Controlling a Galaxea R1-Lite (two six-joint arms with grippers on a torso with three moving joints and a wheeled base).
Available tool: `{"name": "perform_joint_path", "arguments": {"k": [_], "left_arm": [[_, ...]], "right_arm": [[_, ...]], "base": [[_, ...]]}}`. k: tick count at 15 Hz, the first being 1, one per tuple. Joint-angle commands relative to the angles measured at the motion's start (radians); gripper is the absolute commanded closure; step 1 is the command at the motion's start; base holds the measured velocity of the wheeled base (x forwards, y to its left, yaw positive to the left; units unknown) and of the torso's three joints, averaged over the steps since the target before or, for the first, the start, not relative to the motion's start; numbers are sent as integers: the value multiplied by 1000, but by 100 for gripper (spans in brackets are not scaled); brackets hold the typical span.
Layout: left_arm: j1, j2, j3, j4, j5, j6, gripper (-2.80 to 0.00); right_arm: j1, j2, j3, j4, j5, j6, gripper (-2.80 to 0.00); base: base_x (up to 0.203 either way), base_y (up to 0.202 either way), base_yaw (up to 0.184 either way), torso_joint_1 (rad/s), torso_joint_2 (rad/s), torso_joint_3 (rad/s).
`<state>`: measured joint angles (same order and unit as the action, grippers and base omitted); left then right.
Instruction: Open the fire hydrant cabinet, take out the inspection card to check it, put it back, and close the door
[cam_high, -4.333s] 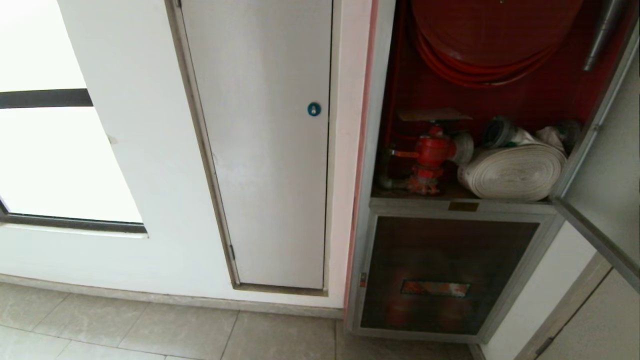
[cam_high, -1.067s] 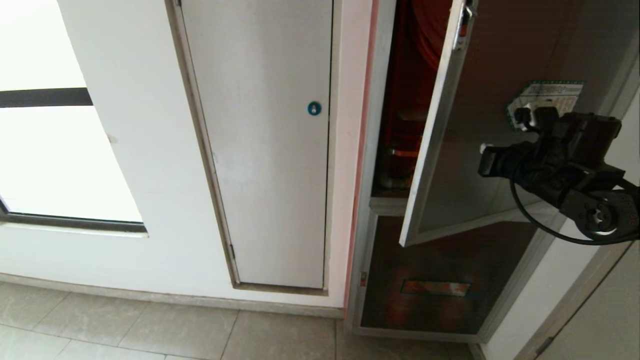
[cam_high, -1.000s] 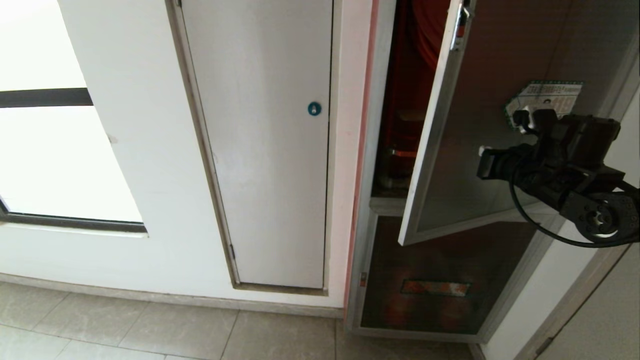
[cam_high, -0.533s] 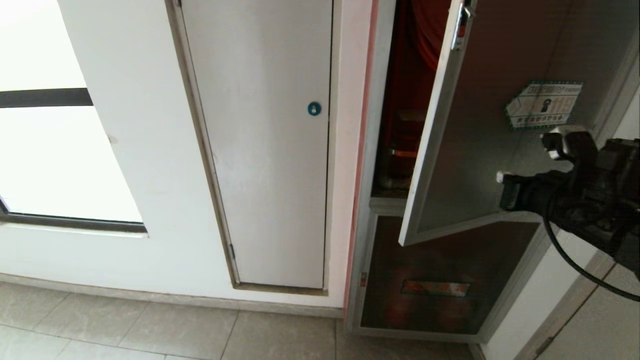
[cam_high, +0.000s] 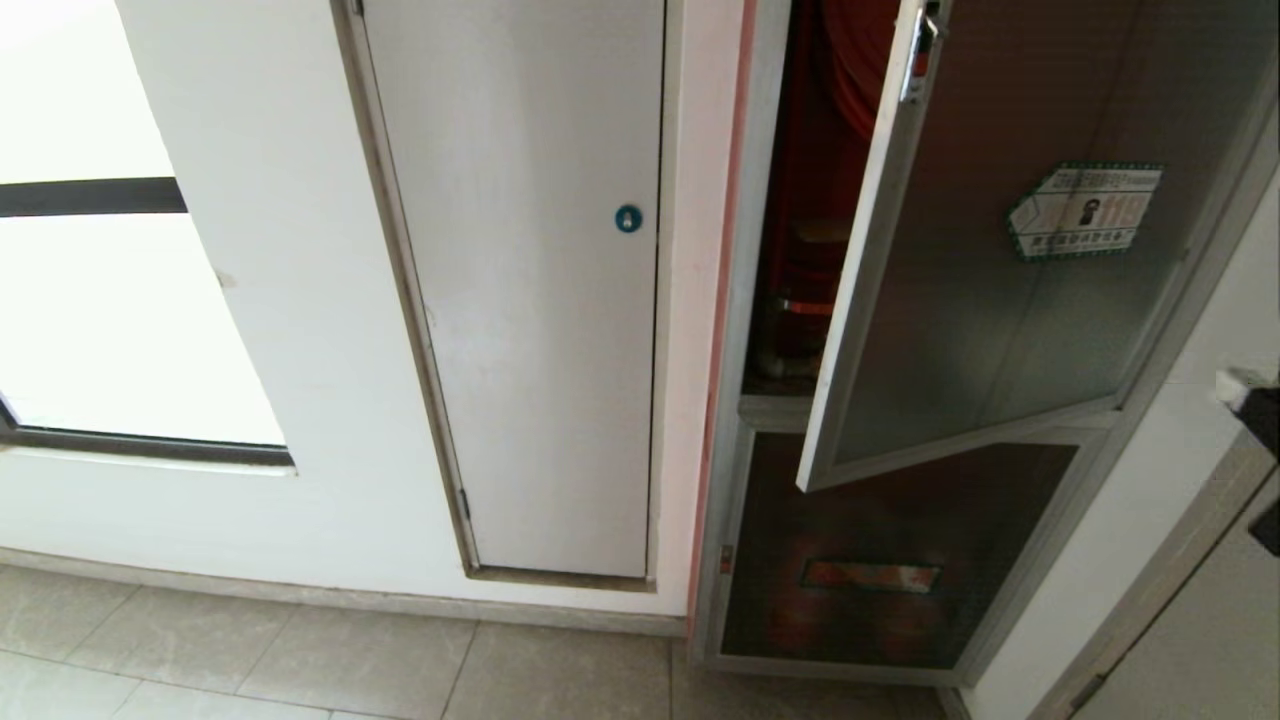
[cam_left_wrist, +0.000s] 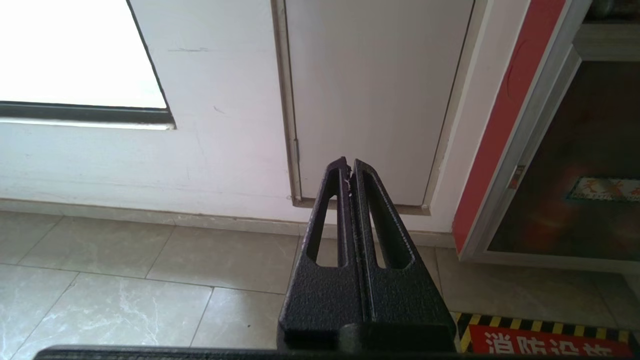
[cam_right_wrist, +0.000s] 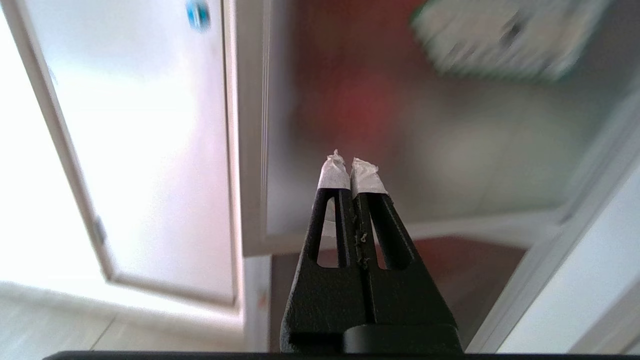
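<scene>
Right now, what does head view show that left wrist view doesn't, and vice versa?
Head view only: the door ajar with its green-bordered sticker, the blue lock on the white panel, and the right gripper at the frame's right edge. Left wrist view only: the left gripper, shut and parked low, plus a striped floor sign. Both: white panel, window, tiled floor and the fire hydrant cabinet's lower glass panel.

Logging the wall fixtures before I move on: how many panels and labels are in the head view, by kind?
Dark glass panels: 2, the door and the lower panel
White panels: 1, the white panel with the blue lock
Labels: 2, the green-bordered sticker and the orange label
Total: 5
</scene>
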<state>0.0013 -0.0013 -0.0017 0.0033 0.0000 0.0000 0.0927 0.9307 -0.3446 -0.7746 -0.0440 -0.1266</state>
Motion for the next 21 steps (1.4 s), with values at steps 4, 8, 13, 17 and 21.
{"name": "perform_joint_path", "arguments": {"k": [4,8,13,17,21], "left_arm": [[0,1,0,0,0,0,0],[0,1,0,0,0,0,0],[0,1,0,0,0,0,0],[0,1,0,0,0,0,0],[0,1,0,0,0,0,0]], "right_arm": [[-2,-483,82,228,-56,-40,0],[-26,-664,72,592,-102,-43,0],[-73,-767,79,807,-32,21,0],[-83,-881,138,832,78,45,0],[-85,-929,245,819,105,83,0]], "base": [[0,0,0,0,0,0],[0,0,0,0,0,0],[0,0,0,0,0,0],[0,0,0,0,0,0],[0,0,0,0,0,0]]}}
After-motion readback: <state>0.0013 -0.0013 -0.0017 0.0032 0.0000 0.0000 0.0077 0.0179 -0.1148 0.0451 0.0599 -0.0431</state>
